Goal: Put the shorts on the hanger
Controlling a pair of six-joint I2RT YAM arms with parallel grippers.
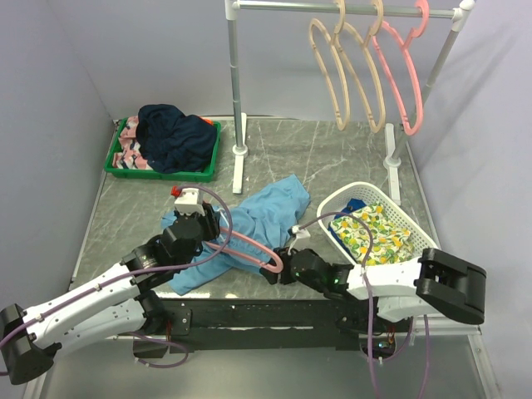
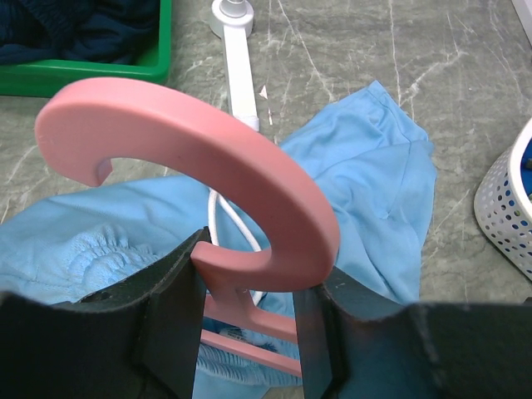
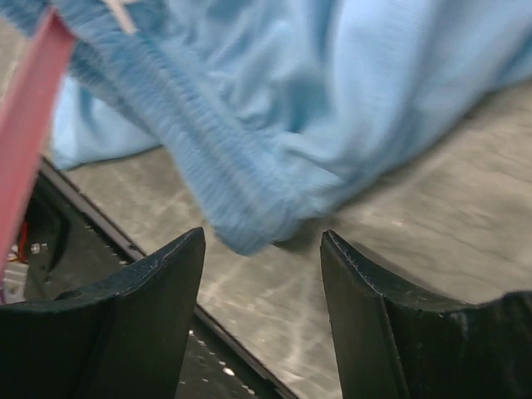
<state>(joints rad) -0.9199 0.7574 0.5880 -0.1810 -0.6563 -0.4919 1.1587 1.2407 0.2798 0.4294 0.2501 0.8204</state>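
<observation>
Left gripper clamps hanger; right gripper open at shorts waistband — two tan hangers, second pink one on rail.

Obstacles I log: white basket close right of the shorts; rack feet behind them. Passage: bare desk between green tray and shorts.
</observation>
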